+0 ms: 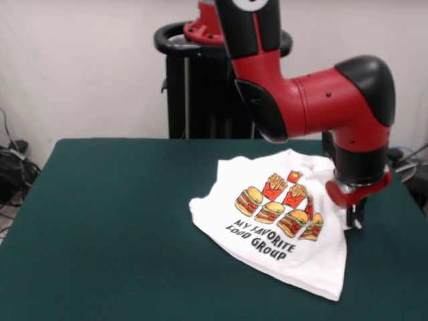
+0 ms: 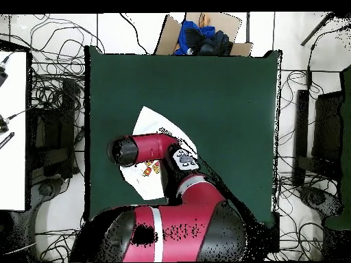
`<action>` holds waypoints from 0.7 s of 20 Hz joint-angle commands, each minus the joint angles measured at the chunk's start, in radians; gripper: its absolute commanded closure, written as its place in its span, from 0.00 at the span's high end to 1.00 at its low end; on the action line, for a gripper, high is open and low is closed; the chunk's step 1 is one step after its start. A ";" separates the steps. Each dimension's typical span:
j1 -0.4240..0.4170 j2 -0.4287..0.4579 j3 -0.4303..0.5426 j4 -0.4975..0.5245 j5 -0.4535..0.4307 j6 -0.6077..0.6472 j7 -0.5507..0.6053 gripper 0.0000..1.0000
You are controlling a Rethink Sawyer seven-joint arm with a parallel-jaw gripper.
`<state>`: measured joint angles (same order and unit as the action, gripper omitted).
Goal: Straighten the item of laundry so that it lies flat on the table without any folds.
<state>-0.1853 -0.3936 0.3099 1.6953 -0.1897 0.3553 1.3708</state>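
The item of laundry (image 1: 281,224) is a white T-shirt lying print side up on the right part of the dark green table (image 1: 120,221). It forms a rumpled, roughly triangular shape with its edges tucked or folded. The burgers, fries and black lettering show. My gripper (image 1: 355,219) hangs from the red wrist right at the shirt's right edge, low over the table; whether it holds the cloth I cannot tell. In the overhead view the arm (image 2: 140,149) covers much of the shirt (image 2: 147,123), hides the gripper, and stands over the table (image 2: 226,103).
The black pedestal (image 1: 194,87) stands behind the table's far edge. In the overhead view a cardboard box (image 2: 202,34) with blue and black items sits beyond the far edge. Cables (image 1: 13,167) lie on the floor beside the table.
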 commanded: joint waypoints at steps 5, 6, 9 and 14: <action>0.007 -0.040 0.099 0.120 0.034 0.082 0.122 0.00; 0.012 -0.038 0.099 0.119 0.033 0.079 0.124 0.00; 0.022 -0.025 0.094 0.119 0.024 0.061 0.125 0.00; 0.025 0.028 0.089 0.089 -0.008 -0.050 0.125 0.00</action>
<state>-0.1754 -0.4129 0.3346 1.7825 -0.1895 0.3551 1.3708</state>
